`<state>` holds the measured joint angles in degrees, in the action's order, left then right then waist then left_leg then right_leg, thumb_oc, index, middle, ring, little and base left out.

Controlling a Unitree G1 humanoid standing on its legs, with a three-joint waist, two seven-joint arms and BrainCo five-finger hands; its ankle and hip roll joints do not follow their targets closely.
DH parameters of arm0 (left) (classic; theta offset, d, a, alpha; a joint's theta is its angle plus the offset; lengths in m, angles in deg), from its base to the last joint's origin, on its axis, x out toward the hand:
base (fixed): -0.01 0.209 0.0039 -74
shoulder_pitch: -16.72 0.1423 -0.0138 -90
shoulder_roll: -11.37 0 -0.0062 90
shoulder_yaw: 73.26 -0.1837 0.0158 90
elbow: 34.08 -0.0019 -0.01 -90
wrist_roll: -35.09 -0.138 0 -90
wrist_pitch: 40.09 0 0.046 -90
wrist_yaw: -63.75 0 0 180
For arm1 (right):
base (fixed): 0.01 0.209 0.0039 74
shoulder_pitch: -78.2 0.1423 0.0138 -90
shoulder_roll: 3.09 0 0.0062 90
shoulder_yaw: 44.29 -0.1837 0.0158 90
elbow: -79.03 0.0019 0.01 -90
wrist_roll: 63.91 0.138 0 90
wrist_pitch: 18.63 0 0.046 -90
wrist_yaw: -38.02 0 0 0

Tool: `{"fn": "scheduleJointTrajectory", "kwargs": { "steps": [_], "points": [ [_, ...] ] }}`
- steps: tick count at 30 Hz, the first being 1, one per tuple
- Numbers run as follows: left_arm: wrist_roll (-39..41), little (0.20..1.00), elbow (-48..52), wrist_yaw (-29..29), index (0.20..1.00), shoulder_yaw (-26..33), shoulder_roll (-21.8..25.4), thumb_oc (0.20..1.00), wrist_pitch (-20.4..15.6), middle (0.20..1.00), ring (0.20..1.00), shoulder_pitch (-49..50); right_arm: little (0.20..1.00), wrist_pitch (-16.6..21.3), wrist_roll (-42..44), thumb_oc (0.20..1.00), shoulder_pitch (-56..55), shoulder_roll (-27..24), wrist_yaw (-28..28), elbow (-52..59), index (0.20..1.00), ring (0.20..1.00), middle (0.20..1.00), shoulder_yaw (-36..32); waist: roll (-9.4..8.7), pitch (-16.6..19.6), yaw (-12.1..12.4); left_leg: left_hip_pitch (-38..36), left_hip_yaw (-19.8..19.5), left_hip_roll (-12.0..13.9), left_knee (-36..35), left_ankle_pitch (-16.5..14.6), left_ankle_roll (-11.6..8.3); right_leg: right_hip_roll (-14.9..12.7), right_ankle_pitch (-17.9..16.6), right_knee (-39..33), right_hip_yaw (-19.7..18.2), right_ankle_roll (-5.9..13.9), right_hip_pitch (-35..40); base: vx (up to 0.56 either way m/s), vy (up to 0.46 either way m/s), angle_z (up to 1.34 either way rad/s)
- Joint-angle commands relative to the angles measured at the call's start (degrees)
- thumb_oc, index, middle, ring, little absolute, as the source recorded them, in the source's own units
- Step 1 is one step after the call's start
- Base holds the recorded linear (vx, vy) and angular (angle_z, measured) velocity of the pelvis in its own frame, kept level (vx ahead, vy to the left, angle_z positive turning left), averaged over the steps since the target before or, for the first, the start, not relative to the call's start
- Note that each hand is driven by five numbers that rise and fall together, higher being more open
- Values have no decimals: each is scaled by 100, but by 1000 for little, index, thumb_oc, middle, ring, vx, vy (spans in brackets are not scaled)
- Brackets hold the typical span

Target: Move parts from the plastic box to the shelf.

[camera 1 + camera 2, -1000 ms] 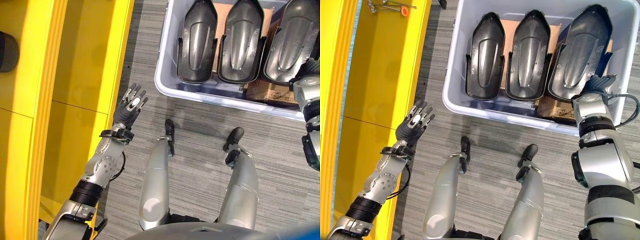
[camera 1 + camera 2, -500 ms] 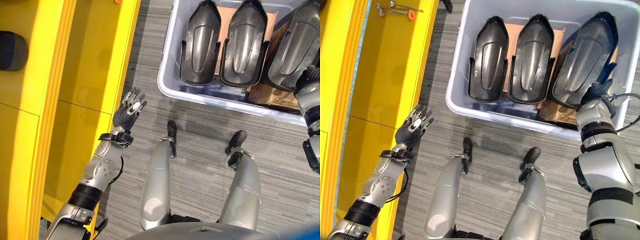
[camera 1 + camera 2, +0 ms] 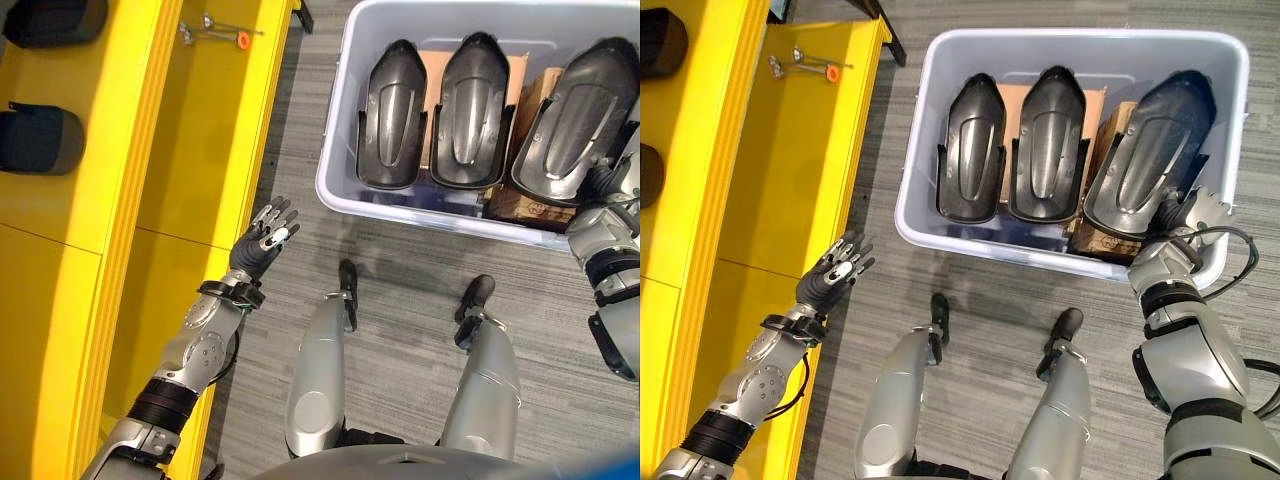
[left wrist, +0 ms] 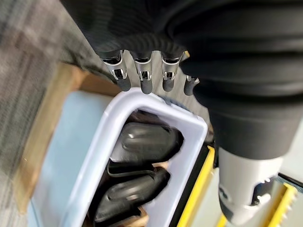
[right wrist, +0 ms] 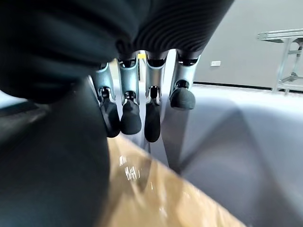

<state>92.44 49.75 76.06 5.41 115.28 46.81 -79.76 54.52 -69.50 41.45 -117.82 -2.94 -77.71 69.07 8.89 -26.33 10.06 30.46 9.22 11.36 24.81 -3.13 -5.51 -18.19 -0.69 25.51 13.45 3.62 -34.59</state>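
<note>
The grey carpet floor (image 3: 990, 290) carries the plastic box (image 3: 925, 140), beside the yellow shelf (image 3: 810, 150).

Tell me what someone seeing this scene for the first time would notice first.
Three glossy black moulded parts stand side by side in a pale plastic box on the grey carpet ahead of the robot. A bright yellow shelf runs along the robot's left and already carries two dark parts. The right hand reaches into the box at the rightmost part, while the left hand hovers open beside the shelf.

Cardboard (image 3: 1102, 238) mostly under black parts (image 3: 1045, 160)
</note>
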Motion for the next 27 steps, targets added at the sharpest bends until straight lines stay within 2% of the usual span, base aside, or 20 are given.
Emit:
{"fn": "scheduleJointTrajectory", "kwargs": {
  "steps": [1,6,8,13,18,22,27],
  "points": [
    [55,1000,280,211,1000,258,227,1000,35,1000,1000,36,200,457,168,200,133,-372,-719,396,200,200,200,-288,12,-346,-9,-321,-13,143,-712,430,40,-29,532,486,22,350,307,30,5,-7],
    [-30,1000,409,437,1000,394,339,1000,209,1000,1000,90,200,787,401,200,124,-464,-606,819,200,200,200,-684,-124,-346,-7,-1018,-9,117,-992,454,44,50,564,218,78,373,1038,55,14,-8],
    [-22,1000,533,295,1000,461,375,1000,308,1000,1000,182,200,856,539,200,82,-512,-535,1013,200,200,200,-818,-158,-346,9,-1233,-22,102,-1044,454,42,87,573,120,110,363,1310,62,20,3],
    [-68,1000,504,286,1000,515,357,1000,331,1000,1000,283,200,1118,677,200,69,-450,-411,1124,200,200,200,-954,-192,-210,66,-1410,-57,103,-1161,501,31,156,547,-56,182,332,1580,46,15,2],
    [-195,1000,412,389,1000,554,241,1000,279,1000,1000,464,200,1352,959,200,-49,-275,109,1238,200,200,200,-1000,-236,-30,135,-1646,-89,103,-1271,517,22,188,543,-248,250,294,1922,43,15,1],
    [-295,1000,396,376,1000,625,161,1000,300,1000,1000,617,200,1761,1053,200,-236,-93,657,1494,200,200,200,-1018,-291,120,169,-1871,-106,123,-1401,541,5,204,543,-429,306,271,2229,56,42,2],
    [-438,1000,362,319,1000,750,-17,1000,263,1000,1000,853,200,1887,891,200,-680,126,974,2246,200,200,200,-1069,-374,321,146,-2178,-89,141,-1578,588,-13,237,549,-643,349,258,2613,69,82,1]
  ]
}}
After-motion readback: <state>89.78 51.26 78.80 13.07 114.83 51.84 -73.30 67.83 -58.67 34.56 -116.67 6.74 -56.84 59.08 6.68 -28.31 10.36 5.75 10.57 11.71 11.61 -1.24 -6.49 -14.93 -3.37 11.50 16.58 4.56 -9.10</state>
